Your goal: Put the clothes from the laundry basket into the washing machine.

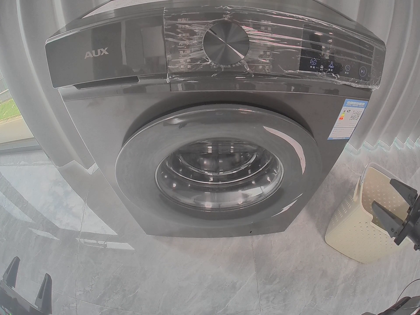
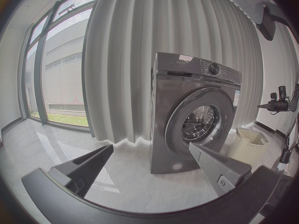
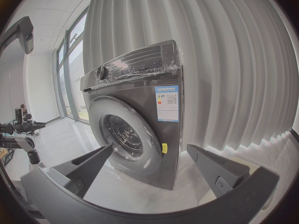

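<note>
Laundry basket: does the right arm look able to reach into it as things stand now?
Probably yes. The right hand hangs open, seemingly just above the laundry basket. The basket's top is uncovered, and nothing stands between the two, so a short move downward should bring the hand inside.

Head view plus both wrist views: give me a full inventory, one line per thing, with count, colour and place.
washing machine: 1, dark grey, on the floor before the curtain, door shut
plastic wrap: 1, clear, over the control panel
label: 1, blue and white, machine front, upper right corner
laundry basket: 1, cream, on the floor right of the machine; contents unclear
curtain: 1, pale grey, behind the machine
window: 1, dark-framed, left of the curtain
floor: grey marble-look tiles
left gripper: 1, black, open, low left
right gripper: 1, black, open, by the laundry basket
</note>
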Tool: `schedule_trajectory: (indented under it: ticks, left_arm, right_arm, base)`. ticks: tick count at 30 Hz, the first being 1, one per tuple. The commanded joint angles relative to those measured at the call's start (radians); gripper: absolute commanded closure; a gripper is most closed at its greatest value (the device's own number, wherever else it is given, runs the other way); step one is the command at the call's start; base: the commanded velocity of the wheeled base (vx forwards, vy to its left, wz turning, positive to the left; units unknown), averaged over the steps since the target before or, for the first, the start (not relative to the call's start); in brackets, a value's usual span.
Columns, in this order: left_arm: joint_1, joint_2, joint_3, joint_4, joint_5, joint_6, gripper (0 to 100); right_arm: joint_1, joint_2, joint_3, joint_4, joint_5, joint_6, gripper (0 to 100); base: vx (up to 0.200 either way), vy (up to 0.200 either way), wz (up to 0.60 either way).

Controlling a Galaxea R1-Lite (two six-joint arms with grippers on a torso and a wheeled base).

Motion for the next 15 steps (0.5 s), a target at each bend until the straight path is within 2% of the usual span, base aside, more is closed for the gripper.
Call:
schedule_trajectory:
  ticks: [1,4,8,9,11,12,13,14,15]
  left_arm:
    - [0.0,-0.016,0.016,0.0,0.0,-0.001,0]
    - [0.0,-0.016,0.016,0.0,0.0,-0.003,0]
    - [0.0,-0.016,0.016,0.0,0.0,-0.003,0]
    - [0.0,-0.016,0.016,0.0,0.0,-0.003,0]
    - [0.0,-0.016,0.016,0.0,0.0,-0.005,0]
    - [0.0,-0.016,0.016,0.0,0.0,-0.005,0]
    - [0.0,-0.016,0.016,0.0,0.0,-0.005,0]
    - [0.0,-0.016,0.016,0.0,0.0,-0.005,0]
    - [0.0,-0.016,0.016,0.0,0.0,-0.005,0]
  right_arm:
    - [-0.053,-0.294,0.006,0.19,0.006,0.0,0]
    - [-0.048,-0.435,0.006,0.299,0.017,0.006,0]
    - [-0.027,-0.613,0.019,0.432,0.089,0.04,0]
    - [-0.027,-0.619,0.02,0.438,0.093,0.041,0]
    - [-0.025,-0.747,0.038,0.569,0.15,0.066,0]
    - [-0.025,-0.796,0.037,0.624,0.164,0.072,0]
    - [-0.025,-0.796,0.037,0.624,0.164,0.072,0]
    - [-0.022,-0.875,0.028,0.725,0.181,0.084,0]
    - [-0.022,-0.88,0.026,0.733,0.181,0.084,0]
  base:
    - [0.0,0.0,0.0]
    - [0.0,0.0,0.0]
    - [0.0,0.0,0.0]
    - [0.0,0.0,0.0]
    - [0.0,0.0,0.0]
    - [0.0,0.0,0.0]
    - [0.0,0.0,0.0]
    - [0.0,0.0,0.0]
    - [0.0,0.0,0.0]
